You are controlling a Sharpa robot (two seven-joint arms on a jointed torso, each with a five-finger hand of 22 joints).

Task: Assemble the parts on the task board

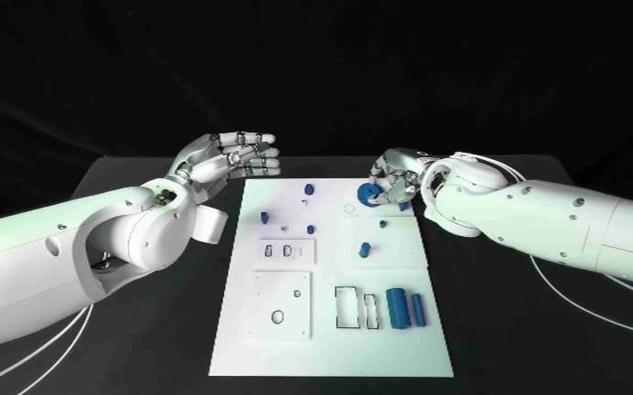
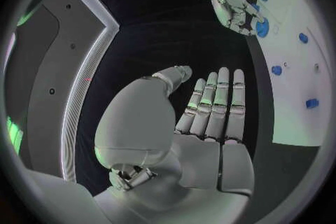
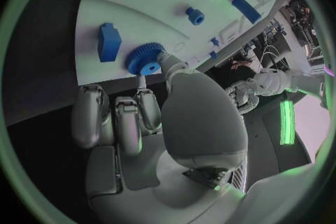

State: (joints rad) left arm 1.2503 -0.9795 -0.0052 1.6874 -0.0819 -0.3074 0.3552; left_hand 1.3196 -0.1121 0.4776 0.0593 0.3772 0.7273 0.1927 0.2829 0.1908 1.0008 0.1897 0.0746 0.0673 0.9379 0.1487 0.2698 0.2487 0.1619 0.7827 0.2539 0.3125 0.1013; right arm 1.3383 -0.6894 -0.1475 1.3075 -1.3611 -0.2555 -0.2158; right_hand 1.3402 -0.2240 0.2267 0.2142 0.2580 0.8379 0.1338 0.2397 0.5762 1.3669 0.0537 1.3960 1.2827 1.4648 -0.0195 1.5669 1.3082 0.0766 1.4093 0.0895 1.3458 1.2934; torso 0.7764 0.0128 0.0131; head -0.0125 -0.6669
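Pinching the blue gear (image 1: 368,195) in my right robot hand (image 1: 396,182) over the task board (image 1: 330,340) to seat it, my left robot hand (image 1: 227,162) hovers beside the board, spread and holding nothing.

The head view is dim: black backdrop and black tabletop (image 1: 145,340), with the white task board (image 1: 330,340) brightest, toward six o'clock. Faint green tints the arms. Both wrist views are fisheye circles with bent edges, dark rims and green glows.

Left hand (image 1: 227,159) flat, fingers (image 2: 218,95) extended; right hand (image 1: 396,180) curled, pinching.
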